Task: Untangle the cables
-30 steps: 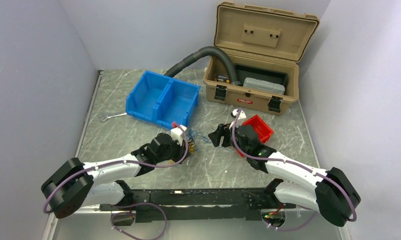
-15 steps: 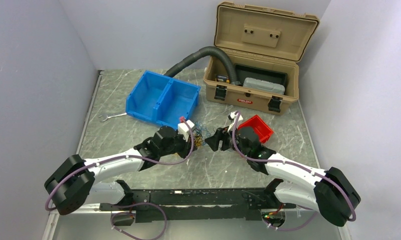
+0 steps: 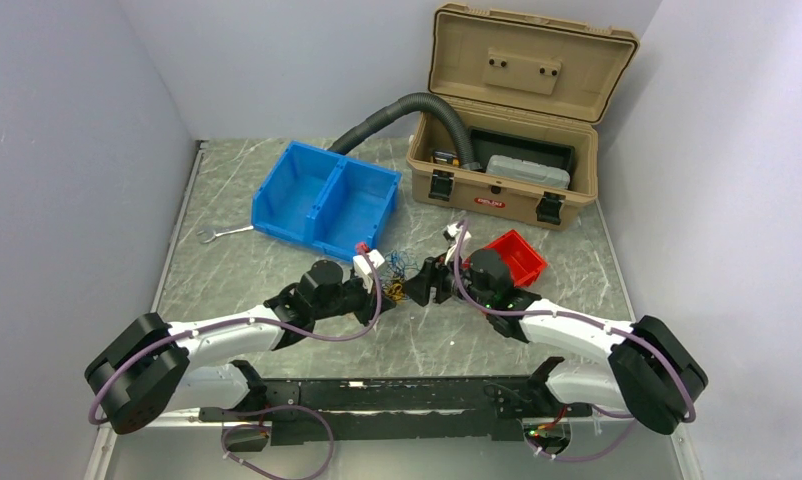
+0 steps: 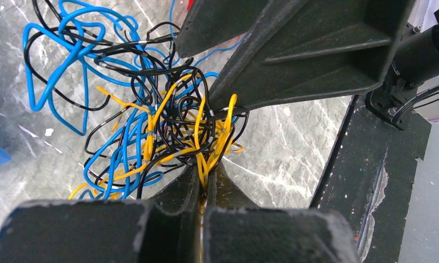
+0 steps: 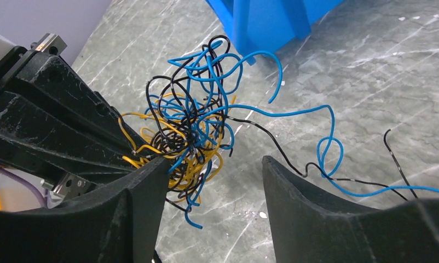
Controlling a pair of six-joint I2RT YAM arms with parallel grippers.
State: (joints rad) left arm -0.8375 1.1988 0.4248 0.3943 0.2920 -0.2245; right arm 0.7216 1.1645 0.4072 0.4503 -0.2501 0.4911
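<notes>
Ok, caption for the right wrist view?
Open right gripper at the tangled cables, pinched by the shut left gripper.

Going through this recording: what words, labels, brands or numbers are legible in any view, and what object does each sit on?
The red badge on the front of the tan toolbox: has lettering, too small to read.
The small yellow-and-black item inside the toolbox: any marking is too blurred to read.
No other text shows in any view, so nothing can be quoted.

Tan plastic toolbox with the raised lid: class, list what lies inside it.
A grey lidded case rests on a black tray; the black corrugated hose dips into the toolbox's left end. Anything beneath the tray is covered.
</notes>
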